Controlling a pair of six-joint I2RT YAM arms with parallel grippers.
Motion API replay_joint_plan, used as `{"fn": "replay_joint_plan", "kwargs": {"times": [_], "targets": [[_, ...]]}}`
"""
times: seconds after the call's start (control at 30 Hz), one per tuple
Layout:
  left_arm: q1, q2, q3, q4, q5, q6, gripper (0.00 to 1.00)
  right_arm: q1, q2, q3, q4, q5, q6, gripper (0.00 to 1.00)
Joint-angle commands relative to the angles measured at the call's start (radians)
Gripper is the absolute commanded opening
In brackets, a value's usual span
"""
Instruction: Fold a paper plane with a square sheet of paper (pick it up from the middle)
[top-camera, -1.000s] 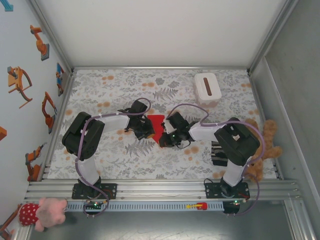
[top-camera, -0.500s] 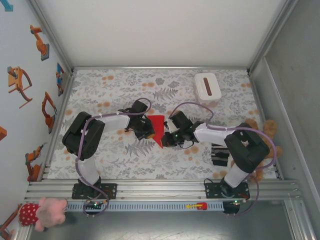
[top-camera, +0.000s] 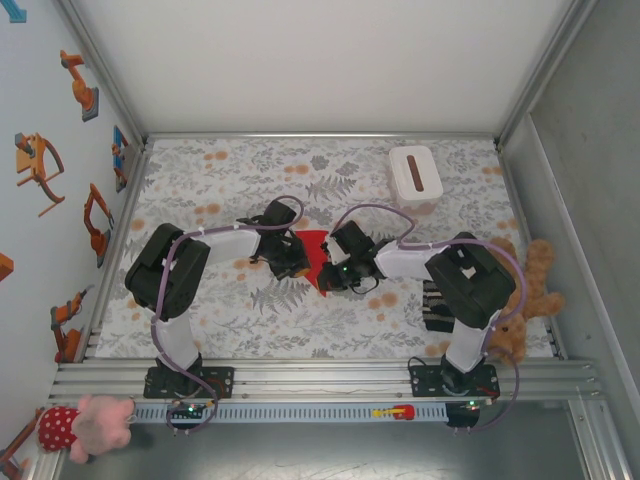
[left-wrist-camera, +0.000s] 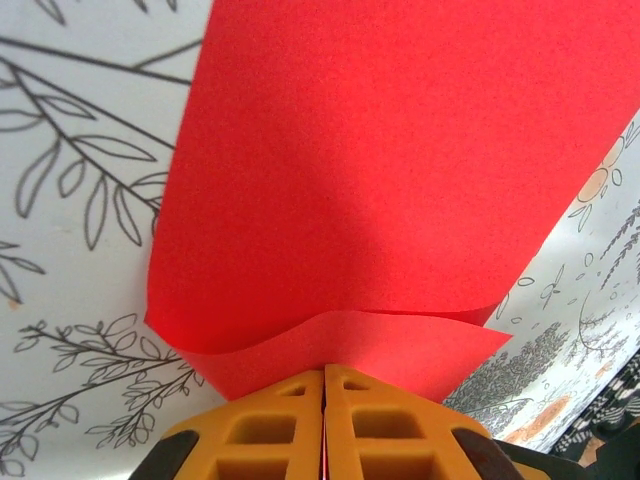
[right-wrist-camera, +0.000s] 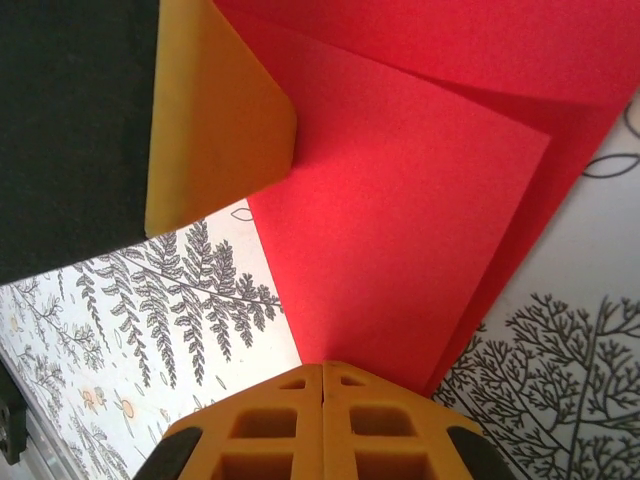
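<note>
The square sheet of paper, bright red and folded into layers, lies mid-table between both grippers. My left gripper is on its left side. In the left wrist view the orange jaws are shut on a lifted, curled edge of the sheet, and a sliver of red shows between them. My right gripper is at the paper's lower right. Its jaws are shut, with their tips against the narrow end of the folded paper. The left arm's orange finger shows beside that paper.
A white box with a dark slot stands at the back right. A brown teddy bear and a dark block lie by the right arm. A pink plush sits off the floral tablecloth at the near left.
The right arm's elbow swung out to the right, then came back in. Its gripper now sits slightly further left on the paper. The left gripper has stayed put.
</note>
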Motion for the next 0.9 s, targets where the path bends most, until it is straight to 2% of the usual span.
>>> {"fn": "replay_joint_plan", "kwargs": {"times": [0.0,0.2,0.4,0.7,0.87], "targets": [[-0.006,-0.043,0.011,-0.012,0.008,0.048,0.1,0.003,0.021,0.008,-0.056,0.038,-0.023,0.0],[-0.011,-0.127,-0.053,0.086,0.013,0.111,0.1,0.003,0.036,0.008,-0.108,0.08,-0.031,0.0],[-0.039,-0.133,-0.125,0.162,0.026,0.134,0.07,0.003,0.053,0.015,-0.123,0.079,-0.019,0.0],[-0.059,-0.075,-0.125,0.182,0.021,0.149,0.06,0.003,0.059,0.017,-0.141,0.078,-0.014,0.0],[-0.053,-0.038,-0.111,0.121,-0.037,0.171,0.06,0.003,0.08,0.032,-0.186,0.077,-0.023,0.0]]}}
